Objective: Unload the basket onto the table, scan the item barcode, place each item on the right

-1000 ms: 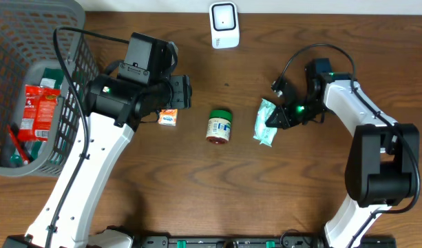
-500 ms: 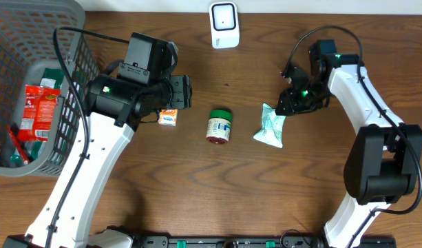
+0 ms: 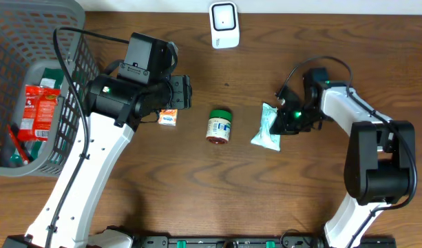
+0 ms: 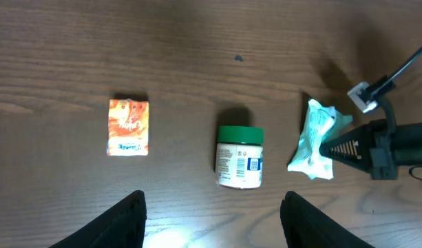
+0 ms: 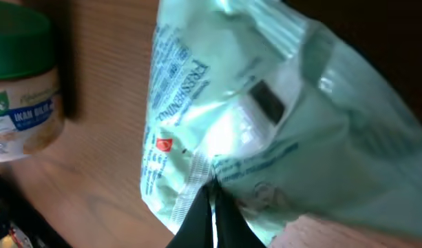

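Note:
A mint-green pouch (image 3: pixel 266 128) lies on the wooden table, right of a green-lidded jar (image 3: pixel 219 126) that rests on its side. My right gripper (image 3: pixel 280 123) sits at the pouch's right edge. In the right wrist view its fingertips (image 5: pixel 212 201) are shut, pinching the pouch (image 5: pixel 266 117) at its crimped seam. A black barcode patch shows on the pouch's face. The white scanner (image 3: pixel 224 25) stands at the table's far edge. My left gripper (image 4: pixel 214 220) hangs open above the table, facing the jar (image 4: pixel 240 156) and a small orange packet (image 4: pixel 128 127).
A grey wire basket (image 3: pixel 11 24) fills the far left and holds red packets (image 3: pixel 38 110). The orange packet (image 3: pixel 168 117) lies just under the left arm's wrist. The right arm's cable loops above the pouch.
The right gripper moved down and slightly sideways, and closed at the pouch's edge. The pouch sits slightly lower and more tilted. The left arm has not moved.

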Robot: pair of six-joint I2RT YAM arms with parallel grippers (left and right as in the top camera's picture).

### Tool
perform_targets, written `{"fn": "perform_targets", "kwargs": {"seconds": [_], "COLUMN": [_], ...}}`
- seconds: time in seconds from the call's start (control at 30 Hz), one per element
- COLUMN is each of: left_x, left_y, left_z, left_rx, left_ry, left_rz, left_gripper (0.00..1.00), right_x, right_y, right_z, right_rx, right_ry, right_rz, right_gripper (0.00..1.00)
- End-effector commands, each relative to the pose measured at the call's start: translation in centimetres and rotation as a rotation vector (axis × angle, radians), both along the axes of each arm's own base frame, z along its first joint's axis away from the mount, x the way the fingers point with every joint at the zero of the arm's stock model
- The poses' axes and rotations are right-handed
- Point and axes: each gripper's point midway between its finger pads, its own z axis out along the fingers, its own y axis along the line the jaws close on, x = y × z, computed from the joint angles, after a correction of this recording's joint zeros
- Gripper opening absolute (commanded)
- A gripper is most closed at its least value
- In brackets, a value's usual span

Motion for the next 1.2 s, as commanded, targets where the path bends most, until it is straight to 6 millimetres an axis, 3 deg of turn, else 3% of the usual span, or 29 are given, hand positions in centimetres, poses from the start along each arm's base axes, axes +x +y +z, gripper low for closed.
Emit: {"fn": "perform_targets", "kwargs": {"seconds": [0.0, 0.1, 0.33, 0.4, 0.6, 0.8, 0.87, 0.93, 1.07, 1.13, 1.17], "left_x": [0.2, 0.2, 0.2, 0.2, 0.2, 0.2, 0.2, 0.2, 0.2, 0.2, 0.1], "left_y": [0.2, 0.2, 0.2, 0.2, 0.2, 0.2, 0.2, 0.2, 0.2, 0.2, 0.2], "left_z": [0.6, 0.6, 0.6, 0.6, 0.6, 0.6, 0.6, 0.6, 0.6, 0.6, 0.5], "left_rx": [0.014, 0.014, 0.014, 0.014, 0.014, 0.014, 0.014, 0.014, 0.014, 0.014, 0.015], "left_ry": [-0.025, -0.025, -0.025, -0.025, -0.024, -0.024, -0.024, -0.024, -0.024, -0.023, -0.021], "left_rz": [-0.007, -0.007, -0.007, -0.007, -0.007, -0.008, -0.007, -0.007, -0.007, -0.007, -0.007], "left_gripper": [0.63, 0.63, 0.63, 0.63, 0.63, 0.63, 0.63, 0.63, 0.63, 0.63, 0.63], "right_x": [-1.7, -1.4, 2.9, 2.7, 1.4, -0.8, -0.9, 0.0, 3.8, 4.6, 4.7], "right_y": [-3.0, -3.0, 1.4, 2.1, 2.0, 1.4, 1.4, 2.2, 4.2, 3.6, 2.6], "right_z": [-3.3, -2.9, 5.4, 5.7, 2.6, -2.7, -3.1, -1.5, 6.4, 8.1, 7.9], "right_rx": [-0.212, -0.215, 0.062, 0.108, 0.107, 0.076, 0.084, 0.165, 0.455, 0.47, 0.427], "right_ry": [0.06, 0.055, -0.018, -0.016, -0.023, -0.045, -0.055, -0.078, -0.21, -0.22, -0.203], "right_rz": [-0.068, -0.068, -0.028, -0.013, 0.008, -0.03, -0.04, -0.038, -0.024, -0.038, -0.067], "right_gripper": [0.01, 0.01, 0.01, 0.01, 0.01, 0.01, 0.01, 0.01, 0.04, 0.04, 0.04]}}
